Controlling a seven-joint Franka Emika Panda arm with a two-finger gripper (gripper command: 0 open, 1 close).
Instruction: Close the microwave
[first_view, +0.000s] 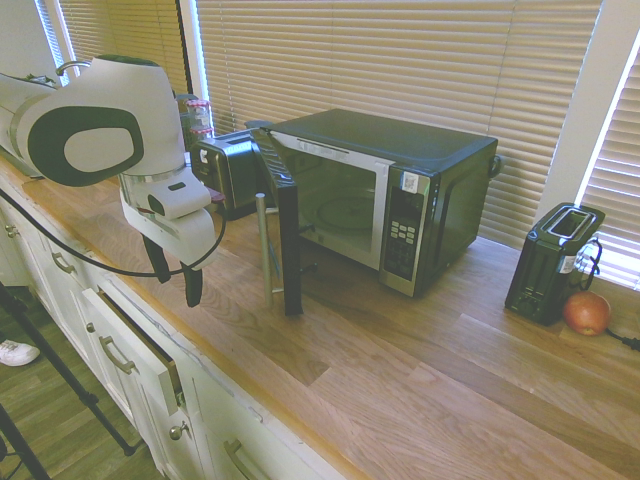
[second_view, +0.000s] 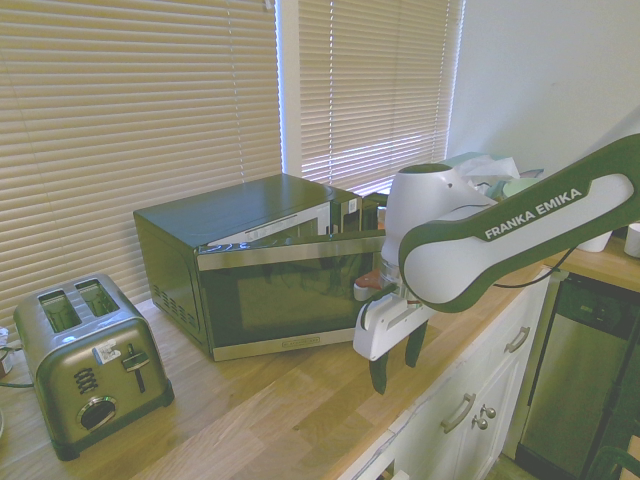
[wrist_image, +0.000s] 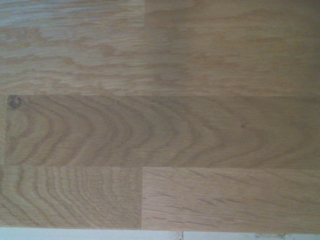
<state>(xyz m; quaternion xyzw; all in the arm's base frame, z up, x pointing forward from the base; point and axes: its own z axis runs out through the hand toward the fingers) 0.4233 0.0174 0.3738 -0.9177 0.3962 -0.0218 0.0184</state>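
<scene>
The black microwave (first_view: 400, 190) stands on the wooden counter (first_view: 400, 370) with its steel-framed glass door (first_view: 288, 235) swung wide open toward the counter's front. The silver bar handle (first_view: 263, 245) is on the door's outer face, and the keypad (first_view: 403, 235) is to the right of the cavity. My gripper (first_view: 176, 288) hangs open and empty just above the counter near its front edge, left of the handle and apart from it. In the second exterior view the gripper (second_view: 396, 375) is in front of the door's outer face (second_view: 285, 295). The wrist view shows only counter wood (wrist_image: 160, 125).
A silver two-slot toaster sits behind the open door. A slot toaster (first_view: 552, 262) and a round orange fruit (first_view: 587, 312) stand at the right. A drawer (first_view: 140, 350) below the gripper is slightly open.
</scene>
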